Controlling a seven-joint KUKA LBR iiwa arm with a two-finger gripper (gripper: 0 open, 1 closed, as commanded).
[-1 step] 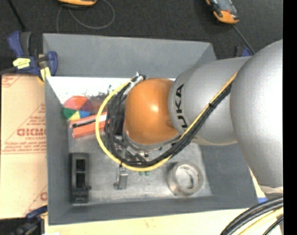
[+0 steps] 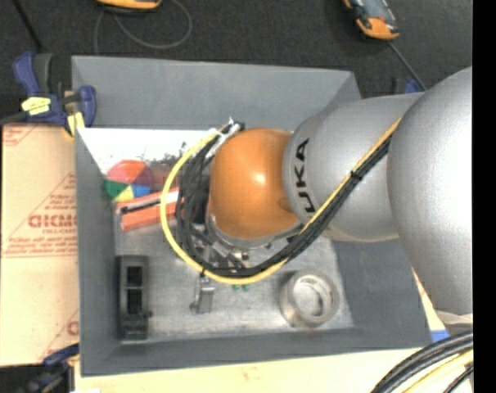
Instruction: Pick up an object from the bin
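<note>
Looking under the orange wrist cover (image 2: 246, 182), we cannot tell whether the grasp is wide or narrow; a small grey metal piece (image 2: 203, 295) lies right of the black block (image 2: 132, 295), a silver ring (image 2: 310, 300) farther right.

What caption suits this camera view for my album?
Robot arm over a grey bin with a black block, silvery ring and colourful toys.

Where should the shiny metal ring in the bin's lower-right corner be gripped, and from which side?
Probably its wall, pinched from hole to outer face, coming straight down: the metal ring lies flat, hole facing up, clear of the other things.
</note>
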